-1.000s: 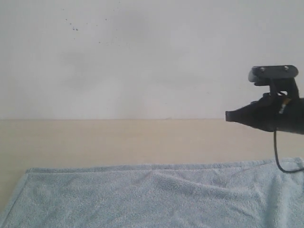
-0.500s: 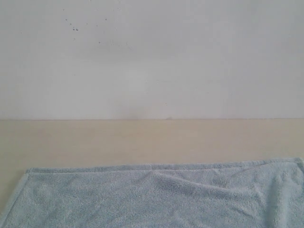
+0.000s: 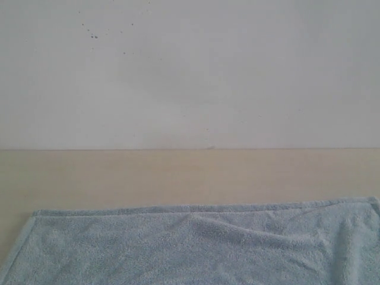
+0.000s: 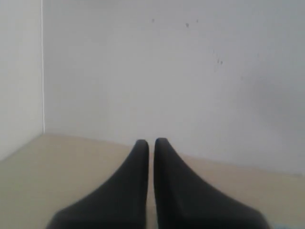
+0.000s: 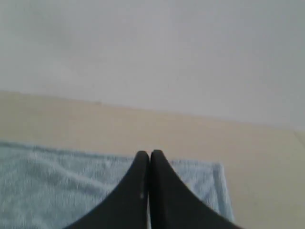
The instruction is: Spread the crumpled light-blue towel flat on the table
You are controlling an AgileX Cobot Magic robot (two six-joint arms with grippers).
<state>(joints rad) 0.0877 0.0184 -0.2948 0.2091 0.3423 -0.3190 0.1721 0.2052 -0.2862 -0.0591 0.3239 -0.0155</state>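
The pale light-blue terry-cloth towel (image 3: 196, 249) lay spread, faintly rippled, on the beige wood-look table (image 3: 178, 175), well short of its far edge. The black left gripper (image 4: 151, 143) and right gripper (image 5: 149, 155) were closed, empty.

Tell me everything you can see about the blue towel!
The towel is pale light blue and fluffy, like terry cloth, with a neat hemmed edge along its far side and its left side. It lies spread open on the beige table, mostly flat, with a few soft ripples near the middle and towards the right. Its near part runs out of the exterior view, so its whole shape cannot be seen. In that view only the table touches it, and nothing lies on top.
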